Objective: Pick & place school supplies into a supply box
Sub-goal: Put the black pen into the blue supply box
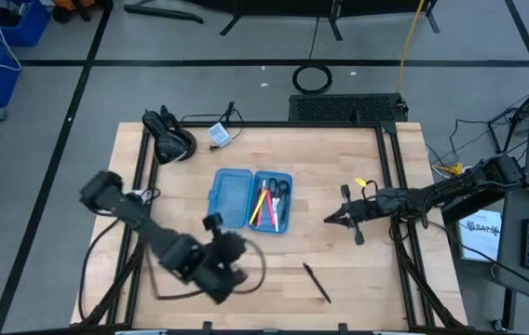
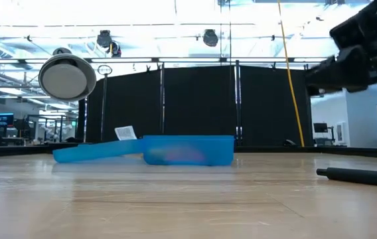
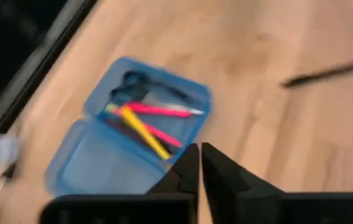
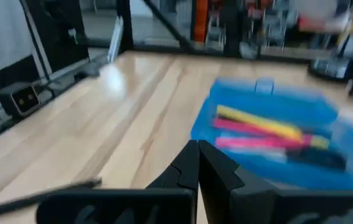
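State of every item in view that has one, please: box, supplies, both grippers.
supply box: open, both halves lying flat
pink and yellow pens: inside the box's right half
scissors: inside the same half
black pen: loose on the table, outside the box
left gripper: fingers shut, empty
right gripper: fingers shut, empty

Wooden table (image 1: 339,186): supply box (image 1: 250,198), black pen (image 1: 317,282).

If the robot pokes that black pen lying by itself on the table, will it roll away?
Probably, if poked from the side: the black pen looks thin and round, and it lies flat on smooth bare wood with nothing beside it to stop it. It also looks stiff and light, so even a small nudge would likely move it.
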Tool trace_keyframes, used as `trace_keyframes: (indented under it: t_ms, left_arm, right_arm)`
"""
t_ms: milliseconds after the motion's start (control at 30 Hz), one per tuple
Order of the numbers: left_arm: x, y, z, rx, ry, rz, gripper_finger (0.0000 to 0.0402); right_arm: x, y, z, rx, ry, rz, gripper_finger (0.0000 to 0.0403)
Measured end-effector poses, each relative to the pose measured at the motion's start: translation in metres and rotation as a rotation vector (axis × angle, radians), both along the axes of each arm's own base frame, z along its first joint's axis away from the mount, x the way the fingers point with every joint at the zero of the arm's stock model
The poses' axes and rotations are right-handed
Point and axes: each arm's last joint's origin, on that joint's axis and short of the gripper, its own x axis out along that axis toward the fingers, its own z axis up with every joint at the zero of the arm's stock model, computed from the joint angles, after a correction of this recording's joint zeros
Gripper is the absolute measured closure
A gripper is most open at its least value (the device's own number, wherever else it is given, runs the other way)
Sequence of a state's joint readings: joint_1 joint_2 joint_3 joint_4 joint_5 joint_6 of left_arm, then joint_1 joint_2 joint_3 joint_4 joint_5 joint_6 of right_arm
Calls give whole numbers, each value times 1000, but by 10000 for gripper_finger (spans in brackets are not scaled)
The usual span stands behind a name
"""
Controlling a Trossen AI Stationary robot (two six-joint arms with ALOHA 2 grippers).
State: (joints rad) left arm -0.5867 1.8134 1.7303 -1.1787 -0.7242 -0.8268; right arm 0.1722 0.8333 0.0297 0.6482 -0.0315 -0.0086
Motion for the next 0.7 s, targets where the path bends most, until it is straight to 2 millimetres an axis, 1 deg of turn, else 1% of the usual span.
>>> trace_keyframes:
  t_ms: [33, 100, 167, 233, 300, 367, 467, 567, 633, 700]
  left_arm:
    - [-7, -5, -6, 14, -14, -60, 390]
    - [-18, -10, -23, 70, -46, -192, 395]
    - [-28, -6, -42, 122, -80, -300, 391]
    - [-36, 13, -54, 116, -129, -356, 393]
    - [-43, 37, -59, 83, -237, -400, 398]
    - [-53, 62, -69, 69, -333, -438, 396]
    - [-69, 93, -82, 2, -528, -513, 397]
    - [-91, 113, -90, -45, -712, -573, 398]
    - [-106, 121, -98, -71, -744, -582, 397]
    - [-117, 128, -100, -101, -783, -567, 399]
  right_arm:
    - [0, 0, 3, -16, -31, 4, 403]
    - [1, 0, 6, -53, -79, 10, 403]
    - [1, 0, 10, -100, -127, 15, 403]
    - [2, 0, 15, -139, -184, 14, 403]
    - [2, 0, 19, -163, -237, 13, 403]
    - [2, 0, 22, -175, -268, 11, 403]
    - [2, 0, 22, -171, -268, 10, 403]
    - [2, 0, 21, -124, -249, 7, 403]
    - [2, 0, 21, -86, -239, 5, 403]
    - [2, 0, 19, -53, -214, 2, 403]
